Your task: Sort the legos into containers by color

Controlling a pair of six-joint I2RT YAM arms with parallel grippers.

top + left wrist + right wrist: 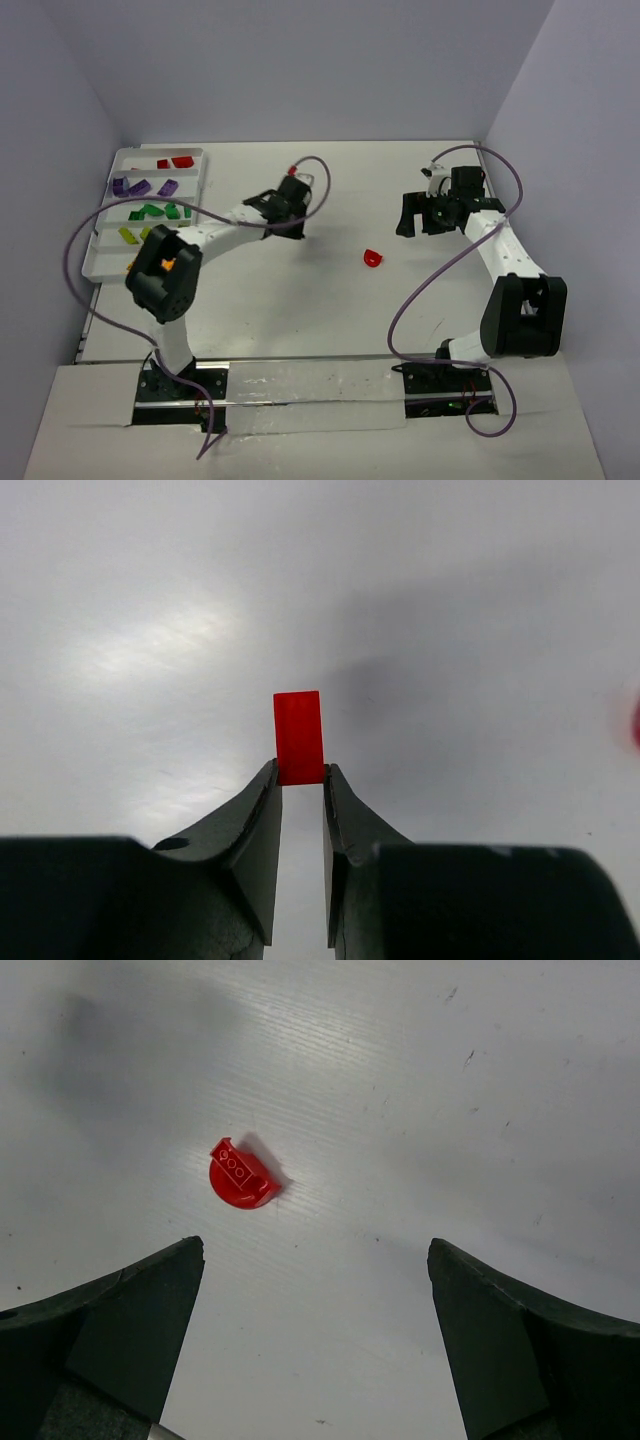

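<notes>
My left gripper (297, 222) (301, 776) is shut on a small red brick (299, 735), which sticks out past its fingertips above the bare table. A red half-round lego (372, 258) (241, 1176) lies loose on the table between the arms. My right gripper (420, 215) (315, 1250) is open and empty; the red lego lies ahead of its left finger (150, 1300). The white tray (105, 262) stands at the far left. Its rows hold red (175, 161), purple (140, 186), dark green (160, 211) and lime-yellow (128, 236) legos. The left arm's elbow covers the tray's near right corner.
Purple cables loop from both arms over the table (330, 300). Grey walls close in the table at the back and both sides. A strip of tape runs along the near edge between the arm bases.
</notes>
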